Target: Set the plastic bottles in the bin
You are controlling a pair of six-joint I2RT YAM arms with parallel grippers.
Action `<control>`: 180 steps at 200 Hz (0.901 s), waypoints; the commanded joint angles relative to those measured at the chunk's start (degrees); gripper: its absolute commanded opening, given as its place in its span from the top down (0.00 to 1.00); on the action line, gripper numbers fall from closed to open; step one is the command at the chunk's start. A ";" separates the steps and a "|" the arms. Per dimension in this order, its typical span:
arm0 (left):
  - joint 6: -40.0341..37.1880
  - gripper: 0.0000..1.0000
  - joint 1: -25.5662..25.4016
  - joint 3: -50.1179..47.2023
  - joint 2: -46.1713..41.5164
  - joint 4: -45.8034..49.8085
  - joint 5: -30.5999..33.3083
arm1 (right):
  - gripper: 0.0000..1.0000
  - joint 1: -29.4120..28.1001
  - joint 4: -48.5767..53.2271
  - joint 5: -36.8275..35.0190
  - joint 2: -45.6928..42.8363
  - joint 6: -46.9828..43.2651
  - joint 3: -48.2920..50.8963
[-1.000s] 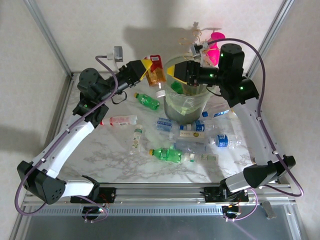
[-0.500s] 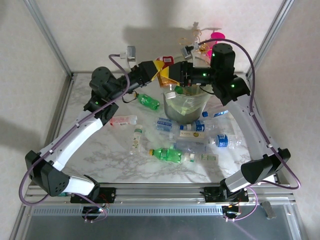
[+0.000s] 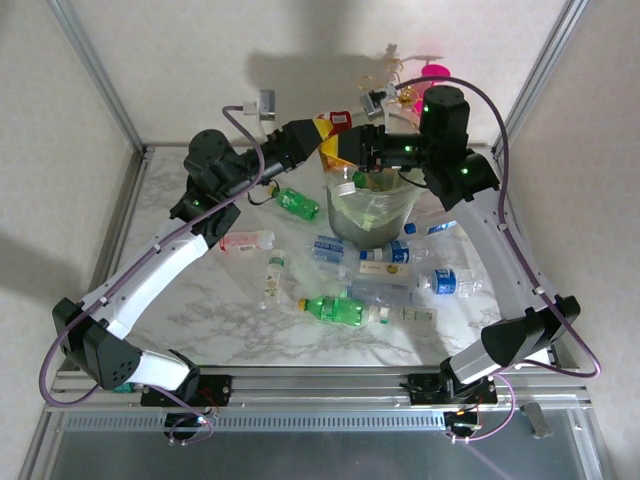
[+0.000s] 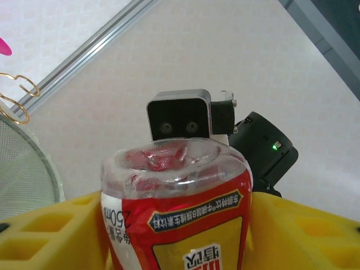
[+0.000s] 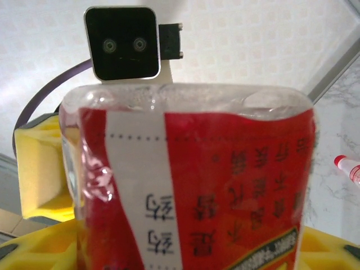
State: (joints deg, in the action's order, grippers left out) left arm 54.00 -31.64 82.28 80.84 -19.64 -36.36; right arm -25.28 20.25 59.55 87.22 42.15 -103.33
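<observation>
Mid-task: left pincer (image 3: 325, 145) grips red-labelled clear plastic bottle (image 4: 177, 185) above translucent green-grey round bin (image 3: 405, 205); right pincer (image 3: 352, 150) flanks it, grip unclear; approx. ten loose bottles (image 3: 335, 310) litter counter (image 3: 230, 315).

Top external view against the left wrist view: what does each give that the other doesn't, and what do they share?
Top external gives the layout: the left gripper and right gripper tip to tip over the left rim of the bin, loose plastic bottles lying on the table near it, the pink ornament behind. Left wrist gives the close-up: yellow fingers against both sides of a red-labelled bottle, with the right wrist's camera facing it. Both show that bottle in the left gripper.
</observation>
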 commanded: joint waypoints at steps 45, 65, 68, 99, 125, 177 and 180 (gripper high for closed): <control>-16.84 0.08 0.53 6.49 -6.31 19.46 20.23 | 0.51 2.90 13.21 -20.42 -1.49 -10.31 -4.54; -21.70 0.08 0.55 5.70 -8.68 25.83 27.88 | 0.52 3.03 22.35 -34.29 0.83 -14.04 -7.42; -22.00 0.08 0.53 5.53 -8.88 26.78 28.72 | 0.52 2.97 23.27 -36.10 1.24 -14.40 -7.73; -22.71 0.09 0.55 0.47 -12.14 29.79 29.86 | 0.52 3.01 24.26 -48.73 3.68 -16.48 -6.10; -22.18 0.09 0.55 -2.16 -14.30 31.23 30.34 | 0.52 3.08 22.69 -57.84 6.22 -15.05 -4.87; -23.99 0.09 0.58 -4.47 -17.74 34.76 31.93 | 0.47 3.00 28.84 -66.28 16.72 -12.64 -11.58; -24.14 0.09 0.60 -4.62 -17.90 34.97 32.07 | 0.47 2.96 29.40 -66.75 17.40 -12.69 -11.81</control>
State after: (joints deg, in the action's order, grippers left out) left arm 32.29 -31.40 78.28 65.93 13.04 -6.35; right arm -22.48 44.84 0.47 100.49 28.40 -111.50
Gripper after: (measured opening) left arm 0.908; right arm 0.550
